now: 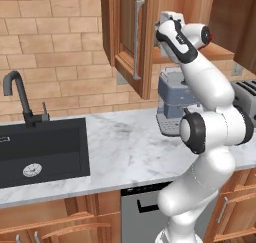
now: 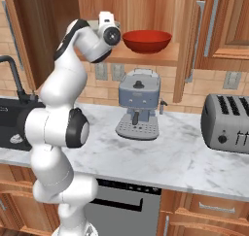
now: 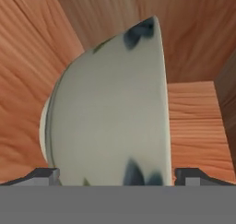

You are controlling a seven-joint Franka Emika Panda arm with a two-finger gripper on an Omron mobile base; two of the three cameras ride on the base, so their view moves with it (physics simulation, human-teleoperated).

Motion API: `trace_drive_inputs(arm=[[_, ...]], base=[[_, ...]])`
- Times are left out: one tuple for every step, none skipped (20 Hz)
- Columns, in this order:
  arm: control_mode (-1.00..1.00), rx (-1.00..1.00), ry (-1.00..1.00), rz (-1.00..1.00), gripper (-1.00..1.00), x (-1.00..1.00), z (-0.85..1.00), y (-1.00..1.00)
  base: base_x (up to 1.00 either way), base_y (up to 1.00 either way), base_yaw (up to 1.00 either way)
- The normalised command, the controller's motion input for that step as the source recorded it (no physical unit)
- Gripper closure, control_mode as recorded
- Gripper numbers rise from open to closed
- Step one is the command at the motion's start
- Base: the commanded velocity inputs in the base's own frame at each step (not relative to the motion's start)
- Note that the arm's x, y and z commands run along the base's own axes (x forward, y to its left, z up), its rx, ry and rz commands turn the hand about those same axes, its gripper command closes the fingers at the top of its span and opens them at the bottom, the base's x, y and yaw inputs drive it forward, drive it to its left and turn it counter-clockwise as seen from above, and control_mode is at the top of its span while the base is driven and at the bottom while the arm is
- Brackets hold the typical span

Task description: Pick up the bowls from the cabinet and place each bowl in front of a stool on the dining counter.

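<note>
Spread wide, the gripper (image 3: 113, 174) has one fingertip (image 3: 44, 174) on each side of the pale bowl (image 3: 110, 108), which sits between them; whether they touch it cannot be told. That bowl, cream-grey with dark blue blotches, appears rolled sideways in the hand view, against the wooden inside of the cabinet (image 2: 141, 7). Two bowls can be counted: this pale one and one red bowl (image 2: 146, 40), which rests upright on the cabinet shelf (image 2: 146, 58), to the right of the hand. One arm (image 2: 63, 99) rises from the base, bends at the elbow and reaches up into the open cabinet. On the marble worktop (image 2: 185, 157) stand one coffee machine (image 2: 139, 104) and one toaster (image 2: 227, 123). One black sink (image 1: 42, 149) with a dark tap (image 1: 17, 97) lies to the left.
</note>
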Motion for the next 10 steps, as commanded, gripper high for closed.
trace_drive_inputs(arm=[[-1.0,0.0,0.07,0.0,-1.0,0.1,0.04,0.0],[-1.0,0.0,0.09,0.0,-1.0,0.11,0.08,0.0],[-1.0,0.0,0.11,0.0,-1.0,0.13,0.08,0.0],[-1.0,0.0,0.12,0.0,-1.0,0.11,0.06,0.0],[-1.0,0.0,0.13,0.01,-1.0,0.09,0.0,0.0],[-1.0,0.0,0.13,0.02,-1.0,0.05,0.0,0.0],[-1.0,0.0,0.12,0.03,-1.0,0.04,0.0,0.0],[-1.0,0.0,0.12,0.03,-1.0,0.04,0.0,0.06],[-1.0,0.0,0.11,0.03,1.0,0.04,-0.02,0.11],[-1.0,0.0,0.11,0.04,1.0,0.05,-0.07,0.15]], base=[[0.0,0.0,0.0],[0.0,0.0,0.0],[0.0,0.0,0.0],[0.0,0.0,0.0],[0.0,0.0,0.0],[0.0,0.0,0.0],[0.0,0.0,0.0],[0.0,0.0,0.0],[0.0,0.0,0.0],[0.0,0.0,0.0]])
